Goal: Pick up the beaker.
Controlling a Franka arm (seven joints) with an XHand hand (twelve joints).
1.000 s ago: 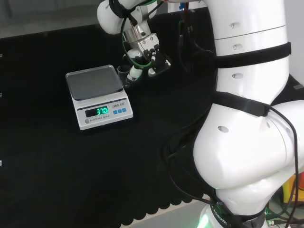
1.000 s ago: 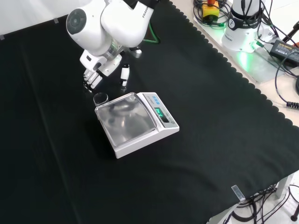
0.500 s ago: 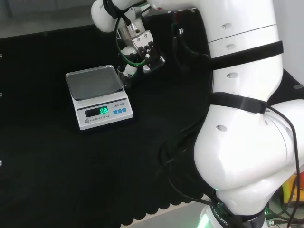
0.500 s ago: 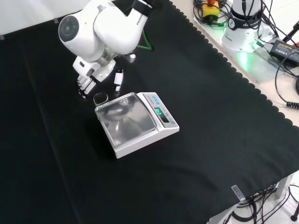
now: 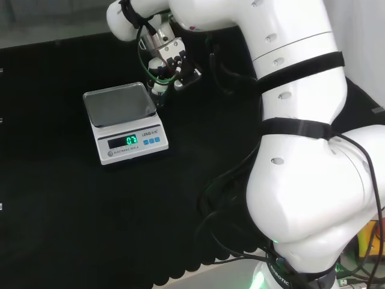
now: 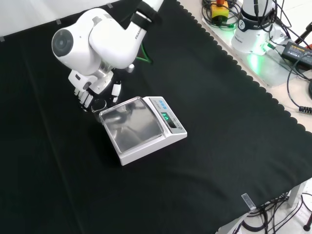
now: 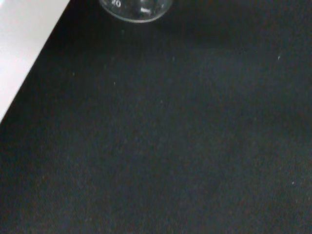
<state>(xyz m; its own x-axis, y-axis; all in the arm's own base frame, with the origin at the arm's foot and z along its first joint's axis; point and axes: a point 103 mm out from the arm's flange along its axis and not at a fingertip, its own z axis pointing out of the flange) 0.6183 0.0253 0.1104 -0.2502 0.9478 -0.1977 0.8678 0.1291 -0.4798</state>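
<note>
A small clear glass beaker stands on the black cloth against the far left corner of the white scale in the front view. The hand hangs low over it. Its fingers reach down on the beaker's left and the thumb on its right, straight and apart, not closed on the glass. In the head view the hand sits just right of the scale's steel pan. The wrist view has the beaker's round base near a white edge of the scale.
The scale blocks the near right side of the beaker in the front view. Black cloth spreads to the left and front. The arm's base and cables lie beyond the cloth's scalloped edge at top right.
The hand has moved left in both views and come down around the beaker, fingers and thumb now on either side. The beaker has shifted slightly left in the front view; the scale has stayed in place.
</note>
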